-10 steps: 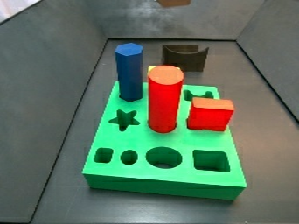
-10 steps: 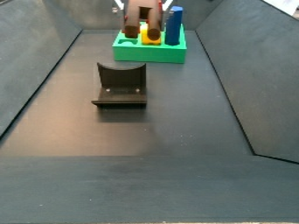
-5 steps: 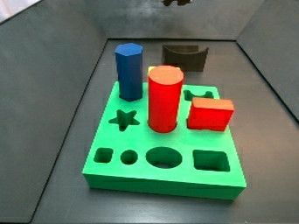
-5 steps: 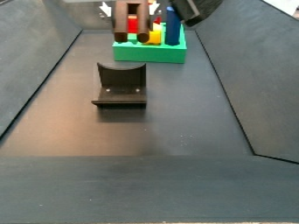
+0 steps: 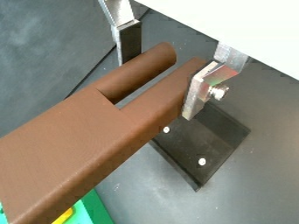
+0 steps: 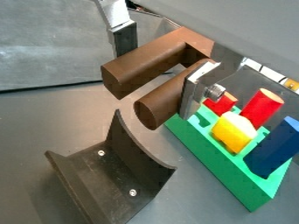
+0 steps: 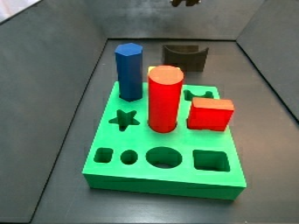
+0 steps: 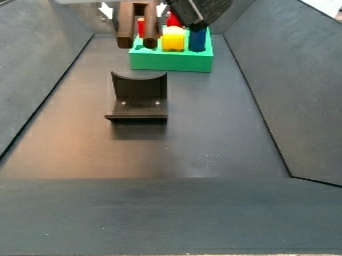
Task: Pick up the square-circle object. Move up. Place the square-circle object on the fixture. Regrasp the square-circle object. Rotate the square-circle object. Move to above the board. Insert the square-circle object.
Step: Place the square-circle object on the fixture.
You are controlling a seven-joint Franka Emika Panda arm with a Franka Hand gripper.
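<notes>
My gripper [image 5: 158, 74] is shut on the square-circle object [image 5: 105, 122], a matte brown block with two peg legs, one round and one square. Both wrist views show it between the silver fingers [image 6: 197, 87]. In a side view the gripper [image 8: 134, 15] holds the object [image 8: 124, 28] high at the back, above and behind the fixture [image 8: 138, 97]. The fixture, dark with a curved notch, lies below the object in both wrist views [image 6: 105, 166] [image 5: 205, 144]. The green board [image 7: 163, 179] stands beyond it [image 8: 171, 62]. Only a dark sliver of the gripper [image 7: 184, 3] shows at the top edge.
On the board stand a blue prism [image 7: 128, 70], a red cylinder [image 7: 165, 98], a red block [image 7: 212, 114] and a yellow piece [image 6: 233, 133]. Round and square holes are open along the board's front, a star hole behind them. Sloping dark walls [image 8: 40, 90] close in the floor.
My gripper, still holding the square-circle object, has moved away from above the board, sideways toward the fixture. The pieces on the board have not moved.
</notes>
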